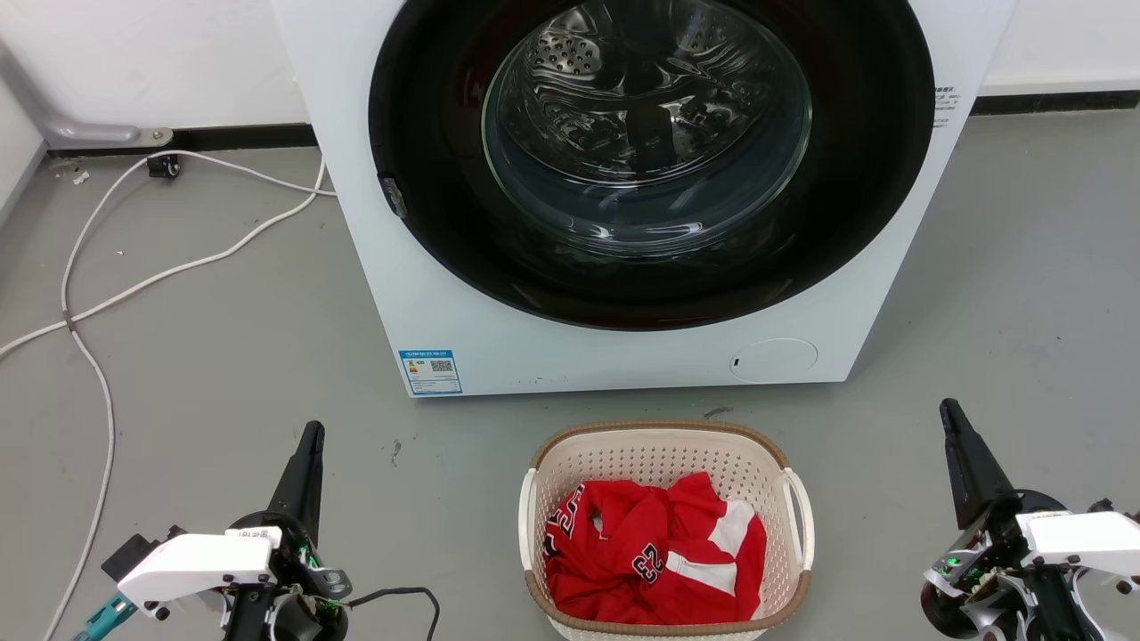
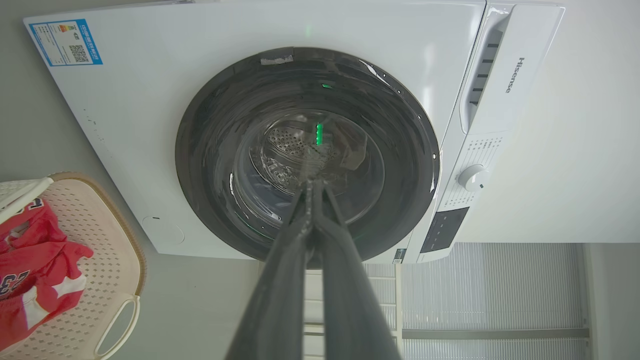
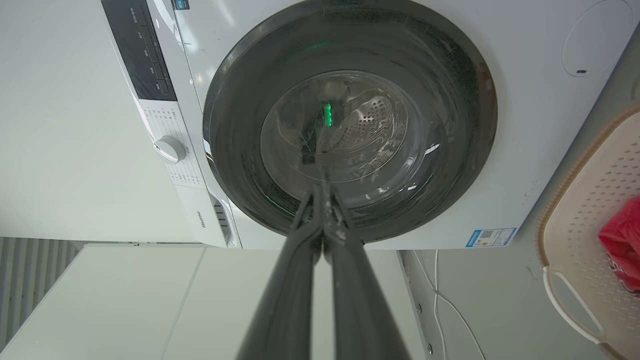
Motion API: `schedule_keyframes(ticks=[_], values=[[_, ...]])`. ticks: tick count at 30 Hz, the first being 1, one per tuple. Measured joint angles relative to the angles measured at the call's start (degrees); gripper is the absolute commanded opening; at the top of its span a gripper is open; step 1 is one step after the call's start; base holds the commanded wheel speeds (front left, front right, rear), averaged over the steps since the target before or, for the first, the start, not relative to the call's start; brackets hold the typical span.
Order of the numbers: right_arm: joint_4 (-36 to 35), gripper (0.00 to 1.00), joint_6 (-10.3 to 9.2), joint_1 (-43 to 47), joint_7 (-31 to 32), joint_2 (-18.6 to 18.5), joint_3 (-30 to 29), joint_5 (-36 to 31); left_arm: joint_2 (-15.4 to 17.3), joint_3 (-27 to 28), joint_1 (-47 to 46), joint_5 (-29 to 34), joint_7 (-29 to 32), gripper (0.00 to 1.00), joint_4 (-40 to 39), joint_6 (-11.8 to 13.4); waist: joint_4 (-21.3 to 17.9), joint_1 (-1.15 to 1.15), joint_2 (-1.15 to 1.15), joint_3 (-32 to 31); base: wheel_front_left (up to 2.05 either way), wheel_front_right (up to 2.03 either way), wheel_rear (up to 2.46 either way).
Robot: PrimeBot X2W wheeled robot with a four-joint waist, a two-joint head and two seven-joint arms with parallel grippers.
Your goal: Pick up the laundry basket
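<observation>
The laundry basket stands on the grey floor just in front of the washing machine. It is cream-white and perforated, with a brown rim and a white handle on each side, and it holds a red jersey. My left gripper is low at the left of the basket, well apart from it, fingers together with nothing between them. My right gripper is at the right, also apart and shut. The basket lies at the left edge of the left wrist view, and the basket shows at the right edge of the right wrist view.
The white washing machine with its shut round glass door fills the back. White cables trail over the floor at the left. Bare floor lies on both sides of the basket.
</observation>
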Motion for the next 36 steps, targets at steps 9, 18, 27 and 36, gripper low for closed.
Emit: schedule_keyframes(ticks=[9,18,27,36], values=[[0.0,0.00,0.00,0.0,0.0,0.0,0.0,0.0,0.0,0.0,0.0,0.0,0.0,0.00,0.0,0.0,0.0,0.00,0.00,0.0,0.00,0.00,0.00],[0.0,0.00,0.00,0.0,0.0,0.0,0.0,0.0,0.0,0.0,0.0,0.0,0.0,0.00,0.0,-0.1,0.0,0.00,0.00,0.0,0.00,0.00,0.00],[0.0,0.00,0.00,0.0,0.0,0.0,0.0,0.0,0.0,0.0,0.0,0.0,0.0,0.00,0.0,-0.1,0.0,0.00,0.00,0.0,0.00,0.00,0.00],[1.1,1.00,-0.01,0.8,0.0,0.1,0.1,0.0,-0.1,-0.1,0.8,0.0,0.0,1.00,1.0,-0.1,0.0,0.00,0.00,0.0,0.00,0.00,0.00]])
